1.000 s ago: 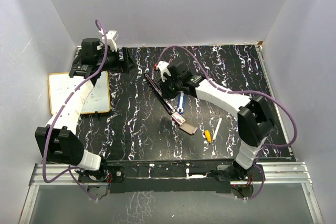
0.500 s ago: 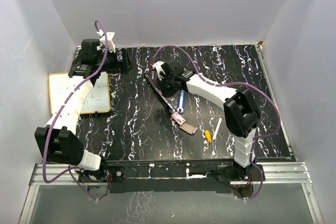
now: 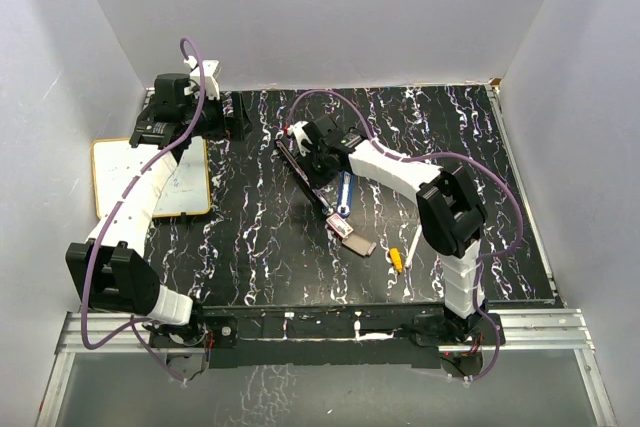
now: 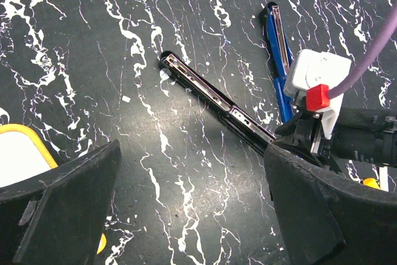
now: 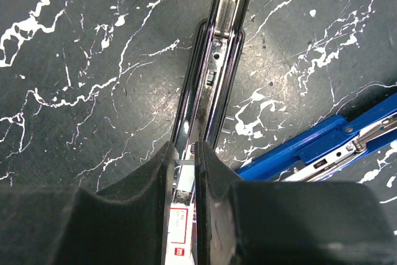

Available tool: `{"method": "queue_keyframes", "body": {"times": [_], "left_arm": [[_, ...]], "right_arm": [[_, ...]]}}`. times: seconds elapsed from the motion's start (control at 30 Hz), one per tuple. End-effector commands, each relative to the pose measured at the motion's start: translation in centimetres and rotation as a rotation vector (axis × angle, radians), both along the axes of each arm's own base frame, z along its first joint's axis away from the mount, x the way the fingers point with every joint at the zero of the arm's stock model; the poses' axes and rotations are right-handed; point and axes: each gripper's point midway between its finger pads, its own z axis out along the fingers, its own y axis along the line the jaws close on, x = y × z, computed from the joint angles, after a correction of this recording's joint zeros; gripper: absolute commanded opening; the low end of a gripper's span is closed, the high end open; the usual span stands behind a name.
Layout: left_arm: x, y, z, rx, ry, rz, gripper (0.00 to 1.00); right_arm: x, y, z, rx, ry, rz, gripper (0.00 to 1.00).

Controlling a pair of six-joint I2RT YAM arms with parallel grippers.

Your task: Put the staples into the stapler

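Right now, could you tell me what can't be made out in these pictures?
- Right wrist: whether the right gripper holds anything; its fingers hide the gap.
- Left wrist: black stapler, one end behind the right gripper.
- Top: staples box contents, too small.

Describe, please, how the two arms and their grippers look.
The left arm and right arm both have white shells, black joints and a looping purple cable. The left gripper and right gripper have thick matte-black wedge fingers. A white mount with a red block sits at the right wrist.
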Motion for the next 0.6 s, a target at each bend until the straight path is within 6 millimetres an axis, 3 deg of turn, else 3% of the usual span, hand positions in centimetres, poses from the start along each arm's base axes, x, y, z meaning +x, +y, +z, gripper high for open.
{"method": "queue_keyframes", "body": {"times": [0.0, 0.57], "left_arm": [[-0.68, 0.25, 3.88, -0.012, -0.091, -0.002, 0.97], [-0.61, 0.06, 3.94, -0.021, -0.089, -0.009, 0.97]], "right_arm": [[1.10, 0.75, 1.78, 0.029, -0.041, -0.005, 0.11], [1.41, 0.44, 0.84, 0.005, -0.019, -0.054, 0.09]]}}
